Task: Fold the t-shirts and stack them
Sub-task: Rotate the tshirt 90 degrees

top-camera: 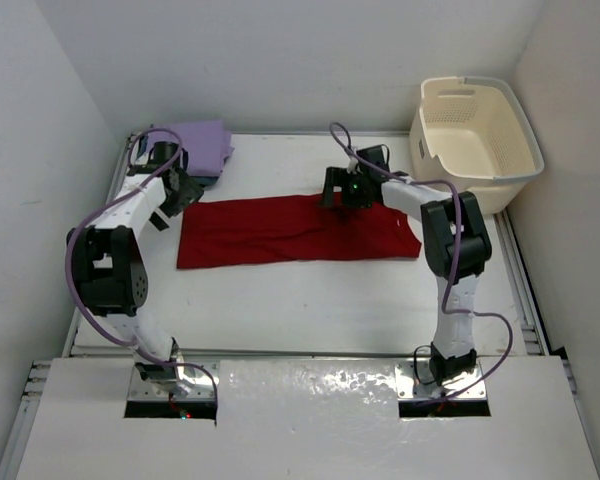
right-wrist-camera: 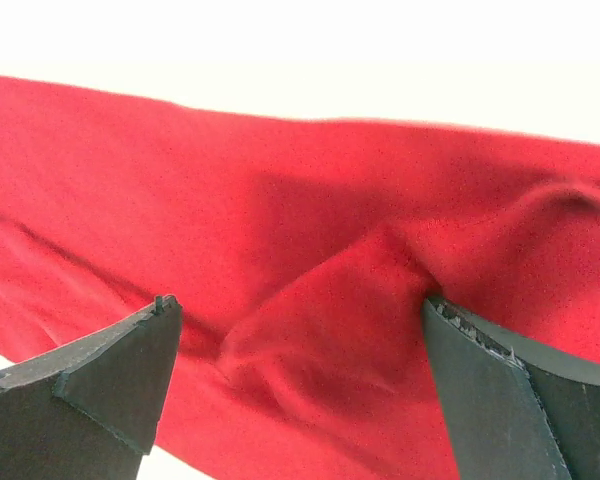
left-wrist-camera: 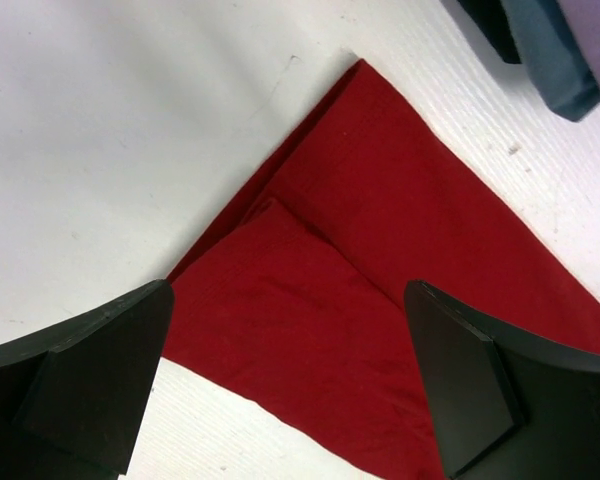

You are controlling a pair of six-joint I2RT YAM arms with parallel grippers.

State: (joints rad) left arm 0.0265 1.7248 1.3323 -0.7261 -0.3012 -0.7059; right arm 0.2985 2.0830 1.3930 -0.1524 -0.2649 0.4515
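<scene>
The red t-shirt (top-camera: 295, 230) lies as a long folded strip across the middle of the table. My left gripper (top-camera: 187, 192) hovers open over its back-left corner (left-wrist-camera: 380, 260), with nothing between the fingers (left-wrist-camera: 100, 370). My right gripper (top-camera: 346, 200) stands open over the strip's back edge toward the right, with a raised wrinkle of red cloth (right-wrist-camera: 330, 320) lying between its fingers (right-wrist-camera: 490, 400). At the back left sits a pile topped by the lavender shirt (top-camera: 195, 145). In the left wrist view the teal-blue shirt (left-wrist-camera: 550, 60) and a black one (left-wrist-camera: 490, 25) show beneath its edge.
A cream laundry basket (top-camera: 475, 140) stands at the back right corner. White walls close in the table on the left, back and right. The arm bases (top-camera: 170, 375) sit at the near edge.
</scene>
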